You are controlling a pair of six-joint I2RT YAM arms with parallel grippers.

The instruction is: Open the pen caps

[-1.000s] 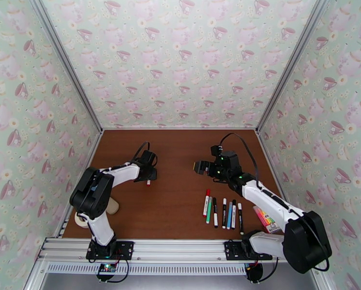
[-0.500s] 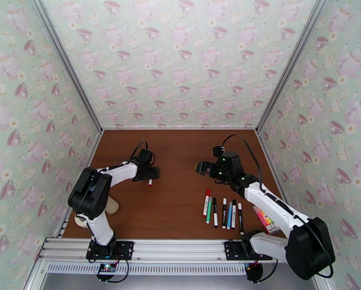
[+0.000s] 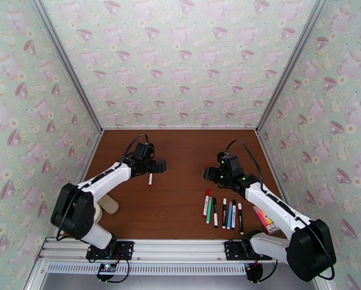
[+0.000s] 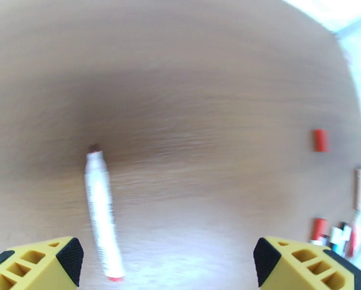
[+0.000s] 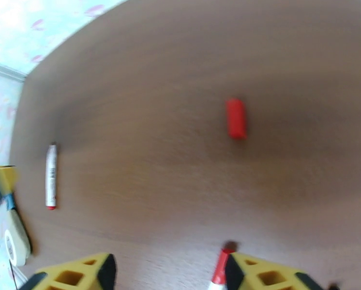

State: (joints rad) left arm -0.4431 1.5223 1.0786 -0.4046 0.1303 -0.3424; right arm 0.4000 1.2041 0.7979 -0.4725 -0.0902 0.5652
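Next capped pen sits just on the near side of the right gripper (image 5: 168, 271); the right arm is nearer.
Right jaws partly apart, empty. The red-capped pen (image 3: 206, 201) is leftmost in the row (image 3: 224, 212), long axis near-to-far, cap end toward the gripper. The left gripper (image 4: 166, 257) is wide and empty over a white pen (image 4: 100, 209) lying flat, tip bare. Loose red cap (image 5: 236, 118): a smooth, stubby plastic cylinder on the wood-grain table (image 3: 180, 146).

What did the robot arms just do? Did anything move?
The left gripper opened and let go of the white pen, which now lies free on the table. The right gripper slid a little nearer the row of pens. That row and the highlighter pack stayed put.
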